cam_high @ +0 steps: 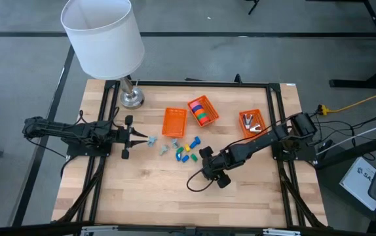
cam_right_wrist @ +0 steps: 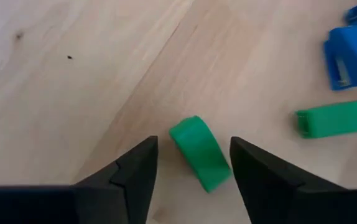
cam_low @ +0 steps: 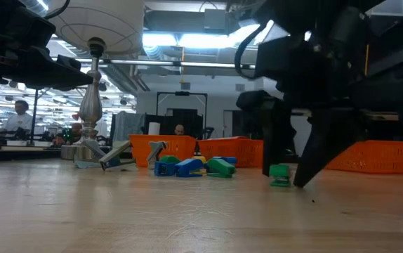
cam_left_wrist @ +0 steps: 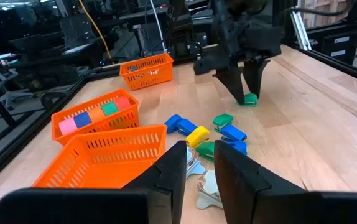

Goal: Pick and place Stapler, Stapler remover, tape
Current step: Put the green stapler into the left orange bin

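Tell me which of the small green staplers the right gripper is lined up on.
The lone green stapler lying apart from the coloured pile, on bare wood. The right gripper has its open fingers on either side of it; the other green ones sit among the blue pieces.

Only one fragment reads — the letters "SA" on a white sheet (cam_high: 366,178) lying on the floor beside the counter (cam_high: 142,190); the rest is cut off.

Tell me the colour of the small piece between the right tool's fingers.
Green, clearest in the right wrist view.
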Controlling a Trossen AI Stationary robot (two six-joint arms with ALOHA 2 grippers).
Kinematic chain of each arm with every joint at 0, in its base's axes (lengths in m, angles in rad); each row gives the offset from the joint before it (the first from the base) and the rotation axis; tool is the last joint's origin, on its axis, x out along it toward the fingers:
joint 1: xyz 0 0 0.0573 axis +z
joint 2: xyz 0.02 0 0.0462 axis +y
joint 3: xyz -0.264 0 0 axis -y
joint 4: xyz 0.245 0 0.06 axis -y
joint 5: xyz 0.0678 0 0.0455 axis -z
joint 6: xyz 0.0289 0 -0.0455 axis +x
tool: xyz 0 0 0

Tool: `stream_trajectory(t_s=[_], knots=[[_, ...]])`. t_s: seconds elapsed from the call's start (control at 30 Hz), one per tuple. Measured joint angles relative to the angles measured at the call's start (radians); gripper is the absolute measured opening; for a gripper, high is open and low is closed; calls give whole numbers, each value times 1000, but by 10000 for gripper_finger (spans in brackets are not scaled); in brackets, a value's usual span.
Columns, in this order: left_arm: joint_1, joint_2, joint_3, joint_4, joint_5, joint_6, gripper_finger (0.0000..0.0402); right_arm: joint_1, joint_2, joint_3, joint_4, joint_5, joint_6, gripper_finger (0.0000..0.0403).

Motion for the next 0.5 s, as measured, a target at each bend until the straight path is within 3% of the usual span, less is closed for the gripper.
stream_trajectory(t_s=[0.5], knots=[[0,0,0,0,0,0,79,-26,19,0,37,-31,9,74]])
